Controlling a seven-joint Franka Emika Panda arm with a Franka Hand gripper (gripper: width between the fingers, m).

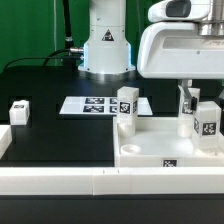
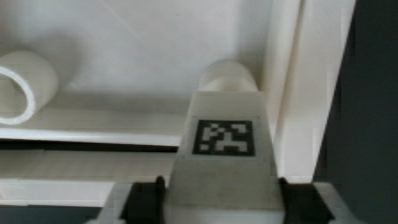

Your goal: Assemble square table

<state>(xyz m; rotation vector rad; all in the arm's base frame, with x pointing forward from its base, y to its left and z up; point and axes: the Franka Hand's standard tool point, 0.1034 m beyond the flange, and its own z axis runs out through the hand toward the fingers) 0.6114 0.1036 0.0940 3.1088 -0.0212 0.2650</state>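
The white square tabletop (image 1: 160,143) lies at the exterior view's right, rim up. One tagged white leg (image 1: 126,107) stands upright at its far left corner. My gripper (image 1: 201,106) is shut on a second tagged leg (image 1: 206,121), held upright over the tabletop's right side. In the wrist view the held leg (image 2: 222,125) runs between my dark fingers (image 2: 153,196), its far end over the tabletop floor (image 2: 143,60) next to the raised rim (image 2: 288,60). A round socket (image 2: 22,86) shows in the floor. A third leg (image 1: 19,112) lies on the black table at the left.
The marker board (image 1: 92,104) lies behind the tabletop near the robot base (image 1: 105,50). A long low white border rail (image 1: 90,181) runs along the front, with a piece at the left edge (image 1: 4,139).
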